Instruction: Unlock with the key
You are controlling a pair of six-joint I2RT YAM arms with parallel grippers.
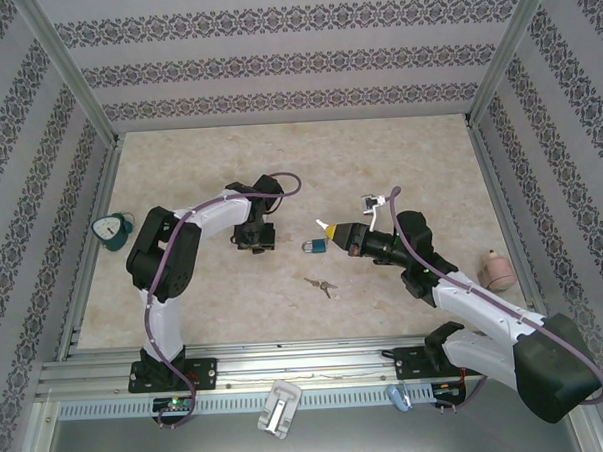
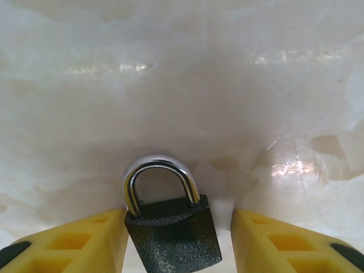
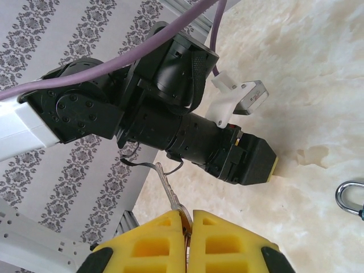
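Observation:
A black padlock (image 2: 173, 239) with a silver shackle lies on the table between the yellow fingers of my left gripper (image 2: 178, 219). That gripper is open; its left finger is close against the lock body and there is a gap on the right. In the top view the left gripper (image 1: 254, 235) points down at the table. My right gripper (image 3: 187, 219) is shut on a silver key (image 3: 169, 190) whose blade sticks out ahead. It hovers (image 1: 329, 229) well above a blue padlock (image 1: 315, 246), whose shackle (image 3: 347, 196) shows at the right wrist view's edge.
A spare pair of keys (image 1: 321, 285) lies on the marble-patterned table (image 1: 399, 162) in front of the blue padlock. A teal object (image 1: 112, 230) sits at the left wall and a pink one (image 1: 496, 271) at the right. Patterned walls enclose the table.

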